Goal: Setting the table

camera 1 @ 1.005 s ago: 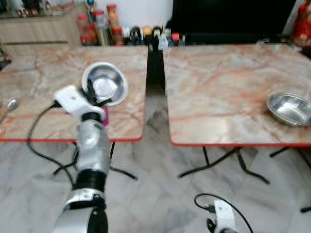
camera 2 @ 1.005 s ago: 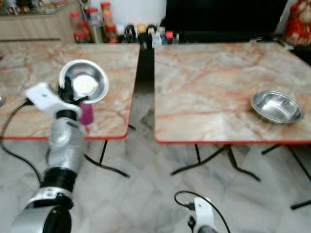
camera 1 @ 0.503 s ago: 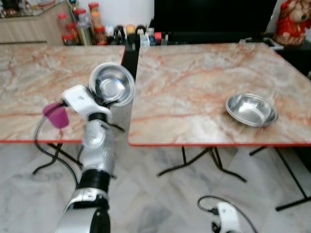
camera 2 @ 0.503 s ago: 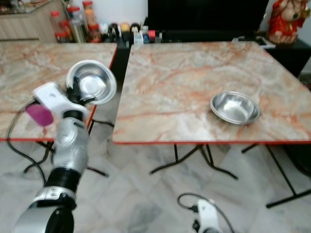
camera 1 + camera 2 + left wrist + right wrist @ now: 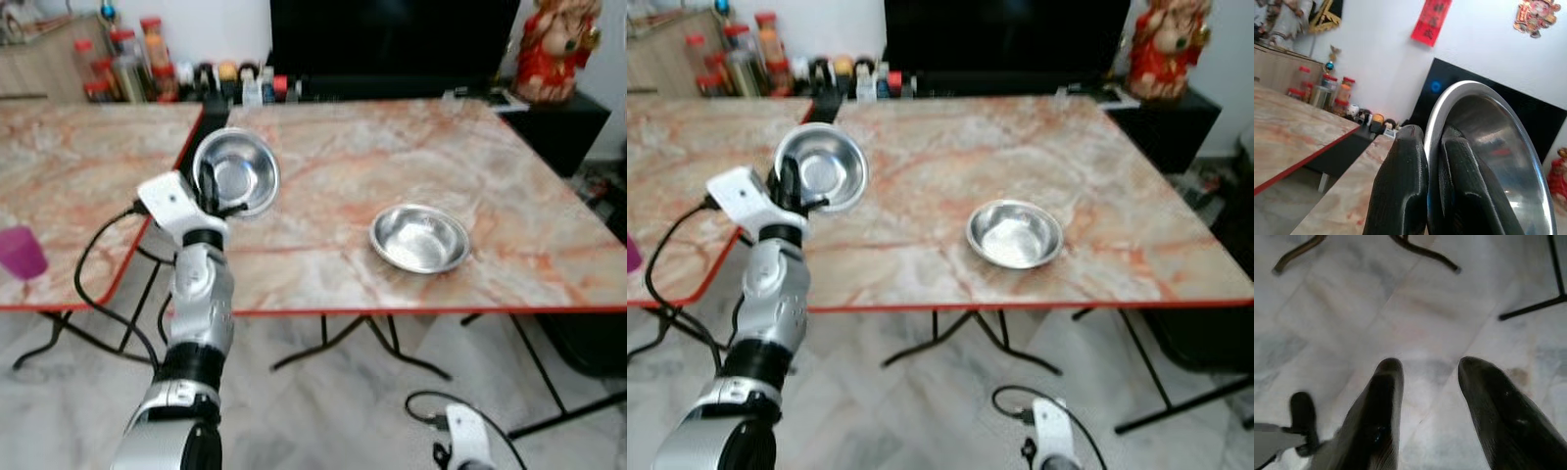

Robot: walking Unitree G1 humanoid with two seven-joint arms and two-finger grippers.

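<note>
Left eye view first: the left gripper (image 5: 214, 186) is raised on its silver arm above the near left edge of the pink-veined marble counter with the red rim (image 5: 549, 255), jaws pinching the rim of a shiny round stainless-steel bowl (image 5: 237, 172). That bowl is tilted up on edge, its hollow facing the camera, polished and bright inside. A second steel bowl, same make (image 5: 419, 238), sits upright on the counter, well to the right of the held one. A magenta plastic cup (image 5: 20, 252) stands on the neighbouring marble counter at far left. Jars and bottles (image 5: 127, 69) line the back, and a red-and-gold figurine (image 5: 551, 44) stands at the far right corner.

Against half a second ago, the whole scene has slid left, so the camera has turned; the held bowl now hangs over the right-hand counter rather than over the gap between the two.

Right eye view: same layout, resting bowl near the counter's middle, cup barely peeking in at the left edge.

Left wrist view: one black finger (image 5: 1400, 191) sits outside the bowl's rim, the other inside, the metal clamped between them.

Right wrist view: the right gripper (image 5: 1425, 367) hangs low over pale marble floor (image 5: 1415, 308), jaws spread with nothing between them.
</note>
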